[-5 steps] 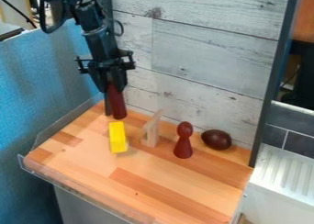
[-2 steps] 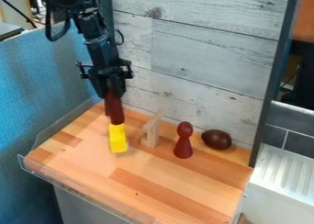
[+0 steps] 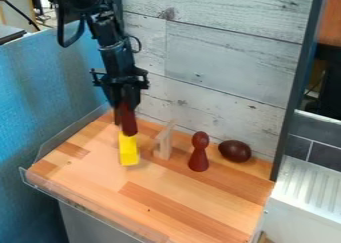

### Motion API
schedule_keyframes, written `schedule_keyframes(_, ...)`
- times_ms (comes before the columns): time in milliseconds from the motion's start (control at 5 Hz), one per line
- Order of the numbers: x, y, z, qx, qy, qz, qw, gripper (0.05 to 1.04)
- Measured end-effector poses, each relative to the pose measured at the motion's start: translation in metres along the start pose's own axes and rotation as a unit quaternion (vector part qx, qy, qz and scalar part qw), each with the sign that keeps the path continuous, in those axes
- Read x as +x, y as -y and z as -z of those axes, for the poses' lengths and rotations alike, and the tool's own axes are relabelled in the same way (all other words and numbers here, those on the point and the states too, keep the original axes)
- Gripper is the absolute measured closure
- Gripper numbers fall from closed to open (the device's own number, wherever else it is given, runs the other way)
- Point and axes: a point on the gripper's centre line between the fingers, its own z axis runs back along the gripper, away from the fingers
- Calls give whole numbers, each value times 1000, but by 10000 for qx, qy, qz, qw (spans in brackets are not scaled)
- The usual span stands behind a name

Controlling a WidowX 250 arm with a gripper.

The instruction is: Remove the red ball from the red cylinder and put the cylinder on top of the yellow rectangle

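Left of center in the camera view, the tool (image 3: 124,118) has the red cylinder (image 3: 129,124) gripped, so it's only about as far open as the cylinder is thick. The cylinder hangs with a slight lean, its bottom end right by the upper end of the yellow rectangle (image 3: 128,153); can't tell if they're touching. The red ball (image 3: 235,151) sits well apart, over on the right of the tabletop (image 3: 183,191), so that part looks sorted.

Honestly, the placement is the sketchy bit. If the cylinder ends up behind the block instead of over it, it'll probably miss or shove the thing over. And letting go with that lean, or with the base hanging off the edge, could easily topple it.
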Motion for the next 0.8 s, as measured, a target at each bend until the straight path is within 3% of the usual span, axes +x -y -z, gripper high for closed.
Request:
schedule_keyframes(200, -1, 2, 14, 15, -115, 18, 9999, 614)
schedule_keyframes(800, -1, 1, 15, 105, -158, 7, 9998, 614)
